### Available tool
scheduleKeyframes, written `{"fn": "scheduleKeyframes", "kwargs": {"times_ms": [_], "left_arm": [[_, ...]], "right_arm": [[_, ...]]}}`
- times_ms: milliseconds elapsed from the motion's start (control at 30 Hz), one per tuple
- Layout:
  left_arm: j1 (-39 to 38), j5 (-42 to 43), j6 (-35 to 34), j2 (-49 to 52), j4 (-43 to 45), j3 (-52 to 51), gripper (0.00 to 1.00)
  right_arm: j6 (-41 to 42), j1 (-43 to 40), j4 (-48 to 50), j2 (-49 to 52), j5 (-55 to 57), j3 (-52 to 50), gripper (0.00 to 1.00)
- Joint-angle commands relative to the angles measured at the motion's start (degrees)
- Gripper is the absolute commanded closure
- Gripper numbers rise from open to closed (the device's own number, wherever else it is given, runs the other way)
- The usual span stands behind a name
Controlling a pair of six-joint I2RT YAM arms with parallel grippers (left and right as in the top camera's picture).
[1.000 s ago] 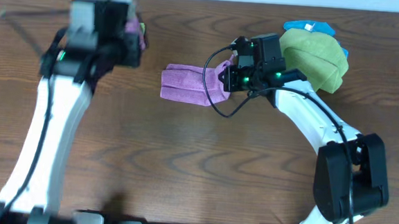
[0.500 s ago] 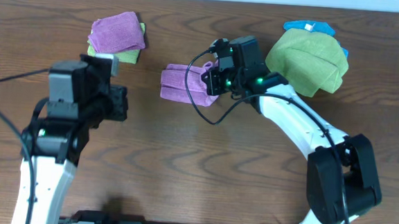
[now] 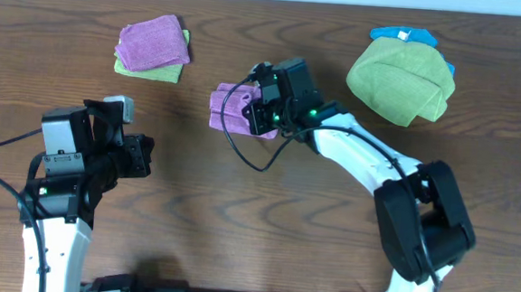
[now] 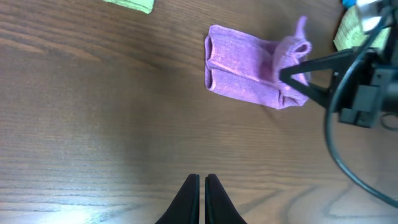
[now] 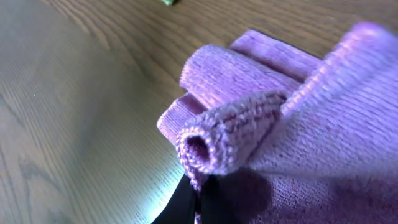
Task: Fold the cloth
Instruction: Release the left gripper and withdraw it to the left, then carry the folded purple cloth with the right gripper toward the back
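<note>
A purple cloth lies partly folded on the wooden table, left of centre at the back. It also shows in the left wrist view and close up in the right wrist view. My right gripper is shut on a rolled edge of the purple cloth and holds it over the cloth's middle. My left gripper is shut and empty, above bare table to the left of the cloth; it shows in the overhead view at the left.
A folded purple cloth on a green one lies at the back left. A heaped green cloth lies at the back right over a blue one. A black cable loops off the right arm.
The right gripper has carried the cloth's edge leftward over the cloth. The left arm has drawn back from the back-left stack toward the front left.
</note>
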Motion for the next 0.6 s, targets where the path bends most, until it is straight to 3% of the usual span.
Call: {"fn": "scheduleKeyframes", "kwargs": {"times_ms": [0,567], "left_arm": [[0.3,1.4,0.5,-0.5,-0.1,-0.2,0.94],[0.3,1.5,1.7,-0.5,-0.5,-0.2,0.94]], "right_arm": [[0.3,1.2,1.3,1.7,-1.4,1.3,0.99],[2.4,2.9,3.8,7.2,-4.7,8.5,0.99]]}}
